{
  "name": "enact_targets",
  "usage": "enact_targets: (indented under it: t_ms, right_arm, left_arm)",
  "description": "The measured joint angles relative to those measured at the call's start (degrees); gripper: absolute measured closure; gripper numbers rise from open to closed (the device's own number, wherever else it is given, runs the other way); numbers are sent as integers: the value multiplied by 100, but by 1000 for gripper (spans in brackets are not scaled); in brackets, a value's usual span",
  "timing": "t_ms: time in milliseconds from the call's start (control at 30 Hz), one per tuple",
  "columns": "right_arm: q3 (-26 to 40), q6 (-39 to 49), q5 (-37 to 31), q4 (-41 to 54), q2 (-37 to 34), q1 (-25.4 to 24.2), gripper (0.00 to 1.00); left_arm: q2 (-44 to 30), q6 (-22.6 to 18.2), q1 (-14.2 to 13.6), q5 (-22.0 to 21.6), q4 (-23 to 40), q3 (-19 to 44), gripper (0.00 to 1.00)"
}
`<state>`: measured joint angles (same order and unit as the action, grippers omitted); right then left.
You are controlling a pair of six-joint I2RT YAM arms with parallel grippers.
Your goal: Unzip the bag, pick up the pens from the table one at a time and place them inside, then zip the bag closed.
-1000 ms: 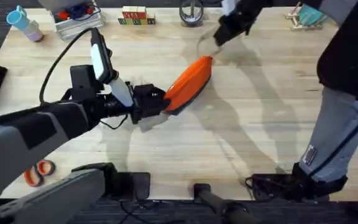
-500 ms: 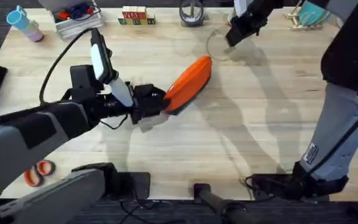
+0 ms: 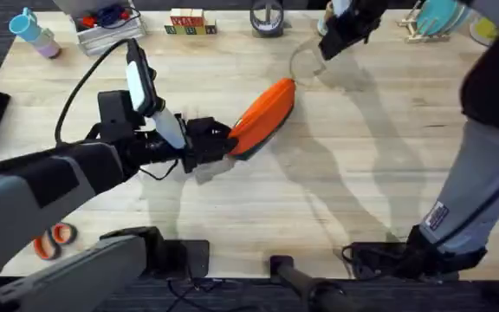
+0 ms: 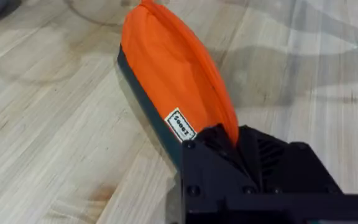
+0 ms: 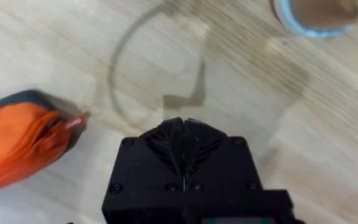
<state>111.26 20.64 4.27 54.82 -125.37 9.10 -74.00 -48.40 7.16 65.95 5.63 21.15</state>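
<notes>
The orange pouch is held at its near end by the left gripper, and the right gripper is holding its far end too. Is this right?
Not quite. The left gripper does clamp the orange pouch, but the right gripper is shut on nothing, apart from the pouch's far end, as the right wrist view shows.

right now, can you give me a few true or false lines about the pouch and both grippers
1. The left gripper is shut on the near end of the orange pencil pouch. True.
2. The right gripper is clamped on the pouch's far end. False: its fingers are shut but apart from the pouch, above the bare table.
3. The pouch lies on the table. True.
4. The pouch has a white label on its side. True.
5. The pouch is blue on top. False: it is orange with a dark underside.
</notes>
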Motion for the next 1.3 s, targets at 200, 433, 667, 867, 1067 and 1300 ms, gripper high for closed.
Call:
enact_targets:
  t_ms: [200,433,667,867,1067,1300]
  right_arm:
    - [2,2,-2,427,674,0,972]
    - [2,86,-2,1000,1106,0,971]
    - [2,236,0,1308,1647,0,971]
    - [2,258,0,1672,2339,0,971]
    - [9,169,0,2217,2819,62,952]
    - [11,-191,0,3148,2899,468,967]
  left_arm:
    - [0,0,0,0,2,0,960]
    - [0,0,0,0,7,0,961]
    - [0,0,0,7,9,0,961]
    - [0,0,0,11,11,0,960]
    - [0,0,0,17,11,0,960]
    - [0,0,0,20,11,0,961]
